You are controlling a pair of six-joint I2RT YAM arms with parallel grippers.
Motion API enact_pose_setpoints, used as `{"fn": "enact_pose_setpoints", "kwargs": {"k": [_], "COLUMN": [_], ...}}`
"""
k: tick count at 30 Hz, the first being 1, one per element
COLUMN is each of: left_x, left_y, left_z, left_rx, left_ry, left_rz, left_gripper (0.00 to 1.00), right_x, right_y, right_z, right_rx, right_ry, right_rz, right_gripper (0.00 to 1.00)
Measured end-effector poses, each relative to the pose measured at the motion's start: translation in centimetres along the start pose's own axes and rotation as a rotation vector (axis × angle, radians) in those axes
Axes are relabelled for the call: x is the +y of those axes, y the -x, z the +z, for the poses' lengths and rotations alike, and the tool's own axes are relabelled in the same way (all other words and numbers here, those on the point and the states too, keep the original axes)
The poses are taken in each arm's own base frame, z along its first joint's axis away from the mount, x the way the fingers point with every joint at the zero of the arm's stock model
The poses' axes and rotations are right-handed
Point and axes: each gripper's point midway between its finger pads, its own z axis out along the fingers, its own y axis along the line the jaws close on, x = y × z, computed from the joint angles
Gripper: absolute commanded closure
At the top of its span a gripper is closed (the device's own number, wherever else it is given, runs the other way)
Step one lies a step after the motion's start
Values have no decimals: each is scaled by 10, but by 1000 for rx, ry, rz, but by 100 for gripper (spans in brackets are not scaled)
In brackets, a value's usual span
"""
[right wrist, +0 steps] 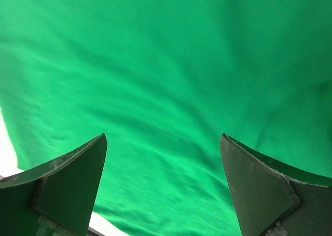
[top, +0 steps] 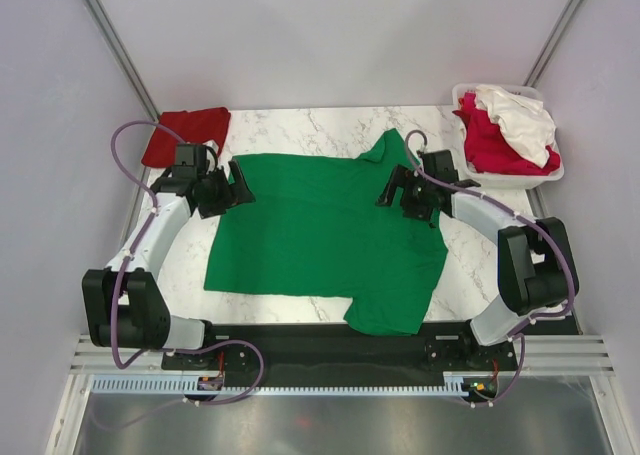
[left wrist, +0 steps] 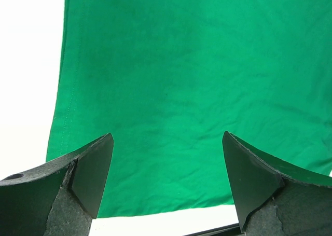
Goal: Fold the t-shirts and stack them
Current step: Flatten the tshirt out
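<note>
Green t-shirt (top: 320,235) lies spread flat across the middle of the marble table (top: 300,125), turned sideways to me: straight hem toward my left arm, one sleeve pointing to the far side, the other reaching the near edge by my bases. My left gripper (top: 243,187) hangs over the far left corner of the cloth, jaws spread wide, nothing between them. In the left wrist view green fabric fills the gap between my fingers (left wrist: 88,168), with the stitched edge and white tabletop off to one side. My right gripper (top: 385,193) sits over the shirt's right side, just beside the far sleeve, jaws likewise parted and gripping nothing. Its wrist view shows only softly rippled green under the fingers (right wrist: 72,179). Neither set of tips touches the cloth. Dark red t-shirt (top: 185,133) sits folded at the far left corner, apart from the green one. White basket (top: 548,175) at far right holds a crimson-pink shirt (top: 488,147) with a white shirt (top: 520,120) heaped on top.
</note>
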Motion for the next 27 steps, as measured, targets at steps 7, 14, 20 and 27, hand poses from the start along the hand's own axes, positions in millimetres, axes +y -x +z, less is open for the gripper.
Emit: {"fn": "enact_pose_setpoints", "kwargs": {"k": [7, 14, 20, 27], "left_x": [2, 4, -1, -12], "left_y": [-12, -30, -40, -49], "left_z": [0, -21, -15, -13], "left_rx": [22, -7, 31, 54], "left_ry": [1, -12, -18, -37], "left_rz": [9, 53, 83, 122], "left_gripper": [8, 9, 10, 10], "right_x": [75, 87, 50, 40], "right_y": [98, 160, 147, 151], "right_z": [-20, 37, 97, 117], "right_rx": [-179, -229, -143, -134], "right_ry": [132, 104, -8, -43], "right_rz": [-98, -90, -28, -19], "right_gripper": [3, 28, 55, 46]}}
